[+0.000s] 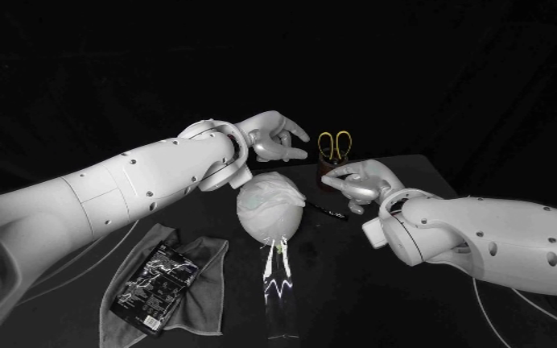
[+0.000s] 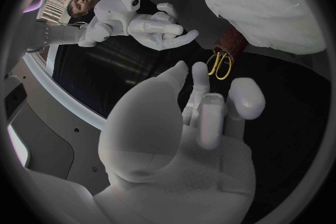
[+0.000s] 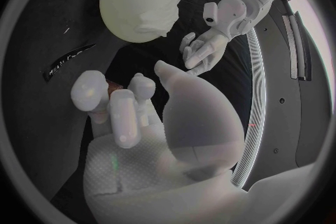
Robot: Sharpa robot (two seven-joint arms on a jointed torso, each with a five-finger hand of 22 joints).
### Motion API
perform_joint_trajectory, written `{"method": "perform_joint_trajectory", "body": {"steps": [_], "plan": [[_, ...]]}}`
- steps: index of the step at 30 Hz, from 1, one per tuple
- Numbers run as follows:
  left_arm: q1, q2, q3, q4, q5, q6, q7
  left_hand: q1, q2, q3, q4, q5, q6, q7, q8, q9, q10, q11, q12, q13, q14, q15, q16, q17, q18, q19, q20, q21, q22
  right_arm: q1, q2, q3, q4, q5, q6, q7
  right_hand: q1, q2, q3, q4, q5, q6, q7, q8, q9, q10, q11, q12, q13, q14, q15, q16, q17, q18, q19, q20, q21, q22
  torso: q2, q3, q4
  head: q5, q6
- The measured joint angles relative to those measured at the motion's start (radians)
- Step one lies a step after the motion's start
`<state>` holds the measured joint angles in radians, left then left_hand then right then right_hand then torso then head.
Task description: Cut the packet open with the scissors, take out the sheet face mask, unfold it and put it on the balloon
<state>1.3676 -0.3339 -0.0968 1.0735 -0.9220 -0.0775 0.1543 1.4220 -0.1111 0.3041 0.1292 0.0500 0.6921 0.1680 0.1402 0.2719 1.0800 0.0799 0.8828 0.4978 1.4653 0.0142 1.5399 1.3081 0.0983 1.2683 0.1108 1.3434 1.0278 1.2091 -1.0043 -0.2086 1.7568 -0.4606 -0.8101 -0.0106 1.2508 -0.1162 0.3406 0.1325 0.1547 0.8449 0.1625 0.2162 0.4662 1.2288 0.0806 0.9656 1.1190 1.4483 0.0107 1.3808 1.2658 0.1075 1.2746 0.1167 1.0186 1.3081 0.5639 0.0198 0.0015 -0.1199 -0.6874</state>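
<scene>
head view puts the balloon (image 1: pixel 273 223) in the middle of the worktop (image 1: pixel 348 308), between the two hands, with the mask (image 1: pixel 272 189) already draped over its upper part, white and wrinkled. from where i stand the job looks nearly done; what's left, i'd say, is seating the sheet. to do that well the hands should come in from both sides together, press lightly with flat fingers and stroke the creases outward. a balloon will likely roll or skid away from a one-sided push, and a damp sheet may drag along with a finger that pulls off fast.

the left hand (image 1: pixel 270 135) hovers just behind and above the balloon, fingers apart and gently bent, nothing in it. the right hand (image 1: pixel 362 180) hangs off the balloon's other side, close to the brown holder (image 1: pixel 331 175) where the scissors (image 1: pixel 334 145) stand with yellow handles up. its fingers are loosely curved and apart, and it holds nothing either. neither hand touches the balloon as far as i can see.

the packet (image 1: pixel 157 279) lies on a grey cloth (image 1: pixel 204 287) by the left forearm, well apart from the balloon. a thin black strip (image 1: pixel 328 212) lies just beside the balloon on the right hand's side, likely the cut-off edge. pale slips (image 1: pixel 276 271) lie in front of the balloon; i can't tell what they are.
</scene>
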Motion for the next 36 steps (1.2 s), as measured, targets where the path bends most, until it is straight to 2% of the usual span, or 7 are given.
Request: {"method": "perform_joint_trajectory", "body": {"steps": [3,6,10,13,18,26,36], "plan": [[0.0,-0.004,0.0,0.003,0.003,-0.008,0.001,-0.018,-0.004,0.007,0.026,0.0,0.046,0.001,0.012,0.011,0.006,0.001,0.0,-0.003,0.0,0.0,-0.007,0.0,0.001,-0.018,-0.005,-0.008,-0.035,0.0,0.003,0.0,0.0,0.004,-0.003,0.012,0.021,0.002,0.001,-0.001,0.0,0.011,-0.001,0.0,-0.003,0.0,0.0,0.005,-0.004,0.0,0.0,0.0,0.0,0.0,0.002,-0.002,0.0,0.0,0.0,-0.0001,0.0006,0.001,0.003],[0.0,-0.02,0.0,0.016,0.016,-0.022,0.009,-0.018,-0.004,0.026,0.041,0.0,0.104,0.0,0.028,0.024,0.0,0.003,-0.013,-0.012,0.0,0.0,-0.048,-0.001,0.027,-0.092,-0.006,-0.072,-0.153,0.0,0.007,0.0,0.0,0.004,-0.004,0.03,0.054,0.01,0.02,-0.02,-0.004,0.024,-0.005,0.0,-0.006,0.006,-0.006,0.01,-0.009,0.003,-0.002,0.0,0.001,0.0,0.008,-0.008,0.008,0.0,0.0,-0.0001,0.0012,0.003,0.005],[-0.001,-0.065,0.0,0.056,0.06,-0.051,0.027,0.001,-0.023,0.081,0.047,0.0,0.145,0.002,0.036,0.023,-0.052,0.0,-0.062,-0.043,-0.093,-0.002,-0.151,-0.18,0.074,-0.239,-0.005,-0.214,-0.385,0.0,0.008,0.0,0.005,-0.026,0.001,0.059,0.094,0.015,0.048,-0.048,-0.02,0.053,-0.012,0.012,-0.006,0.014,-0.014,0.028,-0.006,0.012,-0.012,0.009,0.012,0.0,0.026,-0.011,0.033,0.0,0.001,-0.0004,0.0013,0.005,0.005],[-0.006,-0.119,0.0,0.107,0.116,-0.079,0.046,0.025,-0.039,0.14,0.042,0.0,0.167,0.002,0.041,0.019,-0.069,0.002,-0.102,-0.075,-0.16,-0.001,-0.232,-0.309,0.081,-0.273,-0.002,-0.283,-0.457,-0.001,0.007,0.0,0.012,-0.088,0.012,0.079,0.121,0.013,0.072,-0.072,-0.029,0.084,-0.022,0.02,-0.007,0.028,-0.027,0.056,0.009,0.018,-0.018,0.025,0.033,-0.001,0.049,-0.017,0.071,-0.001,0.001,-0.0005,0.0024,0.007,0.0],[-0.019,-0.223,-0.001,0.206,0.213,-0.116,0.074,0.041,-0.055,0.199,0.027,0.0,0.218,-0.001,0.073,0.022,-0.082,0.001,-0.151,-0.114,-0.237,0.0,-0.326,-0.449,0.081,-0.275,-0.004,-0.335,-0.492,-0.007,0.006,0.001,0.023,-0.223,0.035,0.102,0.123,0.011,0.1,-0.097,-0.053,0.123,-0.033,0.023,-0.014,0.091,-0.035,0.139,0.063,0.018,-0.029,0.066,0.042,-0.016,0.099,-0.028,0.155,-0.001,0.001,-0.0007,0.0036,0.015,-0.011],[-0.05,-0.397,-0.007,0.345,0.325,-0.157,0.094,0.039,-0.062,0.232,0.002,0.0,0.261,-0.012,0.122,0.037,-0.077,-0.007,-0.192,-0.154,-0.251,-0.007,-0.353,-0.492,0.08,-0.271,-0.008,-0.362,-0.513,-0.037,0.005,0.0,0.042,-0.455,0.063,0.118,0.123,0.011,0.117,-0.111,-0.062,0.147,-0.043,0.025,-0.019,0.12,-0.045,0.186,0.098,0.015,-0.033,0.088,0.045,-0.017,0.125,-0.033,0.208,0.0,0.001,-0.0016,0.0054,0.027,-0.032],[-0.129,-0.518,-0.011,0.446,0.385,-0.197,0.106,0.038,-0.063,0.247,-0.013,0.0,0.276,-0.023,0.152,0.051,-0.056,-0.014,-0.203,-0.171,-0.234,-0.016,-0.353,-0.479,0.08,-0.253,-0.018,-0.369,-0.52,-0.048,0.014,0.001,0.04,-0.628,0.056,0.12,0.123,0.011,0.129,-0.117,-0.062,0.153,-0.046,0.027,-0.022,0.141,-0.048,0.211,0.12,0.018,-0.036,0.101,0.045,-0.032,0.14,-0.039,0.234,0.0,0.001,-0.0015,0.0065,0.036,-0.048]]}}
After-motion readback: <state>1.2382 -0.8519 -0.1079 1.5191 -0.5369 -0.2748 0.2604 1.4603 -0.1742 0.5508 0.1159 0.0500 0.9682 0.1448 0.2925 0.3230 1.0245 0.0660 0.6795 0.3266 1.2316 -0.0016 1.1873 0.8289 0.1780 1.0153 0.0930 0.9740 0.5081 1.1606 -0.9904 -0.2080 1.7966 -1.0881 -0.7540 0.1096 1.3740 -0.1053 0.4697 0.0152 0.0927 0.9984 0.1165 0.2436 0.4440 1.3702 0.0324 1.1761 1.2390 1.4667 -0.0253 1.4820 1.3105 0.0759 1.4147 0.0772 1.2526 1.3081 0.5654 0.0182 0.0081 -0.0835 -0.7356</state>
